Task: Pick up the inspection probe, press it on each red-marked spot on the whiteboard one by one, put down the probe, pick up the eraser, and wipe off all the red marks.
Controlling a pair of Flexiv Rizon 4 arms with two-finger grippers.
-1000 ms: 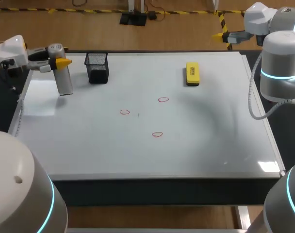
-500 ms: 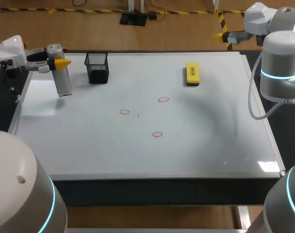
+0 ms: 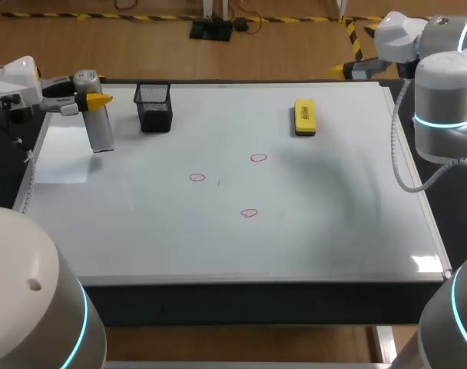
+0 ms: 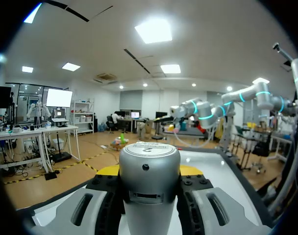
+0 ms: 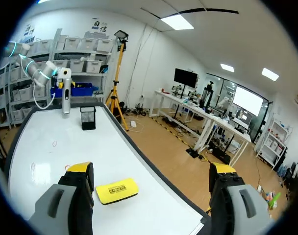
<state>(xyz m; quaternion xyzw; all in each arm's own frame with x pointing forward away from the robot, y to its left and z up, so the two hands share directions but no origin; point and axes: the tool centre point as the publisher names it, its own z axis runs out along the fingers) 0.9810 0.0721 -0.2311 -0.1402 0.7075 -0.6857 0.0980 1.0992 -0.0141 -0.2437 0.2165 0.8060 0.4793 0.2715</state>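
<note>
Here your left tool [image 3: 93, 98] clamps the probe [image 3: 101, 131] upright; carry it level to the nearest red mark [image 3: 197, 177], off to the right, and press straight down. Right tool [image 5: 151, 169] gapes wide.

Probe [image 4: 149, 181] is covering most of the left fingers' [image 4: 108, 170] yellow tips in the left wrist view; its lower end is running past the edge.

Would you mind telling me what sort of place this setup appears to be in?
Probably a robotics test bench: a whiteboard tabletop bears red marks, a yellow eraser and a black mesh holder, and the left gripper grips an inspection probe.
</note>
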